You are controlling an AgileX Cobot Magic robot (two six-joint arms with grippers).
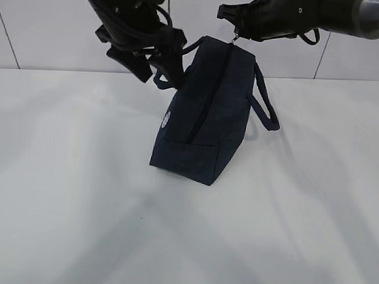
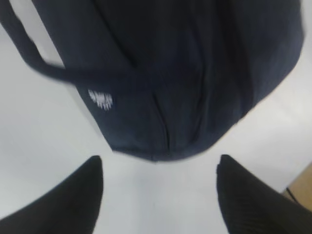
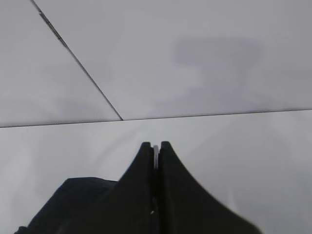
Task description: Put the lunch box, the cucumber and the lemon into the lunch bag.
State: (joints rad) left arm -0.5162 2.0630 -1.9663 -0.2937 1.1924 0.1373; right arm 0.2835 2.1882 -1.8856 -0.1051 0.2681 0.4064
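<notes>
The dark navy lunch bag [image 1: 200, 117] stands tilted on the white table, its zipper seam facing the camera. My right gripper [image 1: 235, 32] is shut on the metal zipper pull [image 1: 236, 38] at the bag's top end; a thin silvery sliver [image 3: 156, 153] shows between the closed jaws. My left gripper [image 1: 158, 70] hangs open beside the bag's left handle, with nothing between its fingers. In the left wrist view the bag [image 2: 185, 73] with its white logo [image 2: 100, 99] lies just beyond the spread fingertips. The lunch box, the cucumber and the lemon are out of view.
The white table [image 1: 80, 206] spreads wide in front of and beside the bag. A pale wall with a dark seam [image 3: 78, 68] rises behind it. The bag's right handle [image 1: 265, 104] sticks out to the right. A brownish edge [image 2: 303, 185] shows at the table's side.
</notes>
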